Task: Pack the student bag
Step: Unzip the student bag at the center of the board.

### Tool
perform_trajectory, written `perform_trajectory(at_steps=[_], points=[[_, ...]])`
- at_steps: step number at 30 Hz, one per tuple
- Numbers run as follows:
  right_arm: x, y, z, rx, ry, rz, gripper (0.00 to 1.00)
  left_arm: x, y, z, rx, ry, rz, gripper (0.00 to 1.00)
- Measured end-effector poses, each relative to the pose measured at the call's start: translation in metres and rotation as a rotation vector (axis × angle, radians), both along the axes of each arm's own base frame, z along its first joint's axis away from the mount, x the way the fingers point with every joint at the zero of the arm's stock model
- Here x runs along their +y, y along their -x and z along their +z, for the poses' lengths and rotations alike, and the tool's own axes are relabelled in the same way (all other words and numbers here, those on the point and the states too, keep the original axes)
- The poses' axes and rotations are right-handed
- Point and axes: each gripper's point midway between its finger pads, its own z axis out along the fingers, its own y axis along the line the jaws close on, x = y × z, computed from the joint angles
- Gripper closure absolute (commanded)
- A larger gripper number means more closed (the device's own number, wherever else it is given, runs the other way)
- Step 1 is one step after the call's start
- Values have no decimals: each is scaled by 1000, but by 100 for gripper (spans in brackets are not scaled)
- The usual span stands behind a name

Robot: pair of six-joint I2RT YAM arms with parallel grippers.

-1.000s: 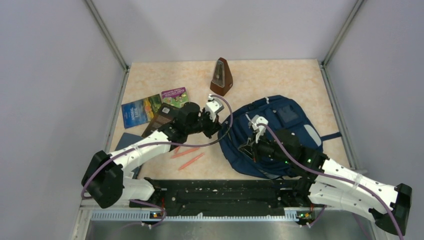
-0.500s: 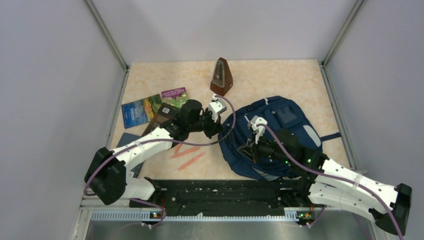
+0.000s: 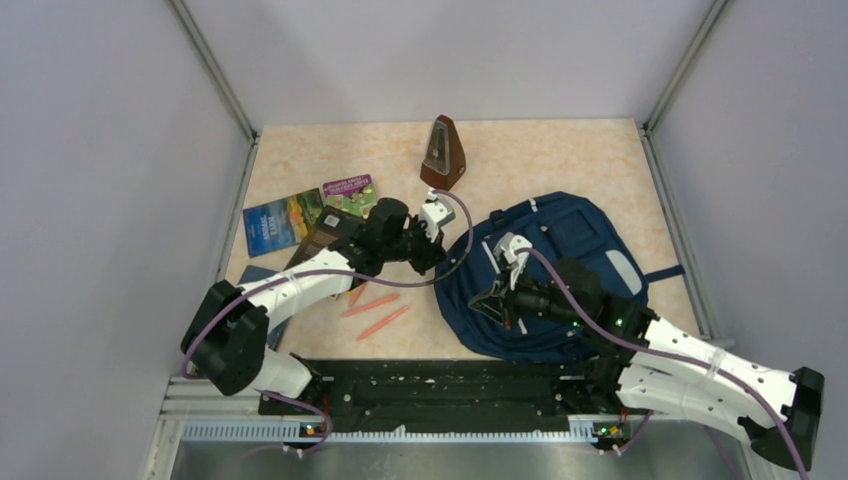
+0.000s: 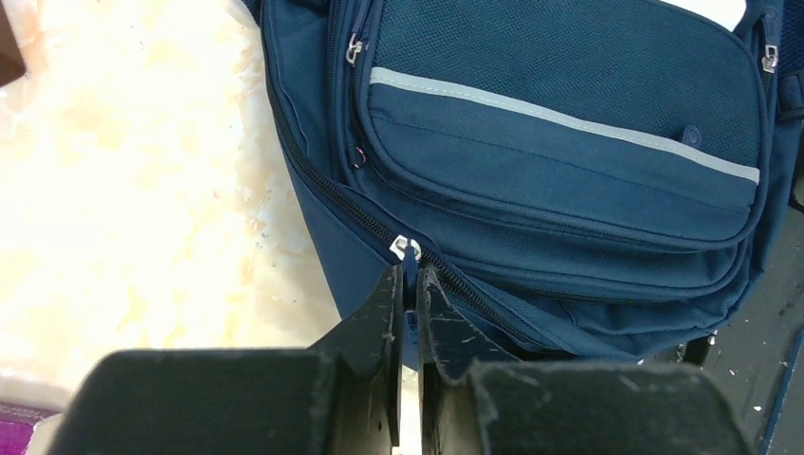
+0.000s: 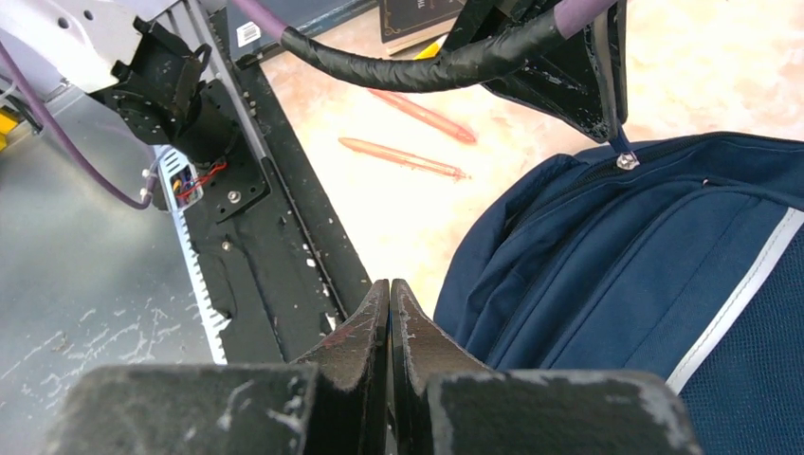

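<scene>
While the student bag (image 3: 545, 215) lies front-up on the table (image 3: 560, 150), the things farthest to its left are the books: a blue landscape-cover book (image 3: 280, 222), a purple and green book (image 3: 350, 192) beside it, a dark brown book (image 3: 322, 240) partly under the left arm, and a dark blue book (image 3: 250, 280) nearest the arm bases. Closer to the bag's left side, three slim orange sticks (image 3: 372, 304) lie flat and apart from it. Beyond the bag's upper left corner, a brown metronome (image 3: 442, 153) stands upright, clear of the fabric. At the bag's left edge, the left gripper (image 4: 406, 280) has its fingers drawn nearly together on the zipper pull (image 4: 407, 249) of the main compartment, the silver slider sitting just past the fingertips. The zip line beyond the slider looks closed. Over the bag's near-left part, the right gripper (image 5: 390, 287) has its fingers pressed together; whether any fabric is caught between them cannot be told. A pale grey stripe crosses the bag's front pocket.
</scene>
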Motion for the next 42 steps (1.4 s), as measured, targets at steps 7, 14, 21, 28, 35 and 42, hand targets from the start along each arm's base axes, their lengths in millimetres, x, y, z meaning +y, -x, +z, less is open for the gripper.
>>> perform_trajectory(at_steps=[7, 14, 21, 28, 35, 42], points=[[-2, -15, -11, 14, 37, -86, 83, 5, -8, -4, -13, -5, 56, 100], [8, -42, -69, 62, 159, -237, 53, 11, -9, -20, 13, 14, 126, 100], [13, -46, -121, 89, 258, -297, 48, 16, -12, -23, 19, 38, 189, 100], [19, -59, -133, 71, 265, -351, 63, 20, -13, -22, 13, 56, 218, 100], [15, -68, -141, 49, 305, -415, 100, 25, -17, -25, 10, 52, 258, 100], [14, -67, -113, 25, 232, -426, 100, 32, -26, -25, -3, 44, 339, 100]])
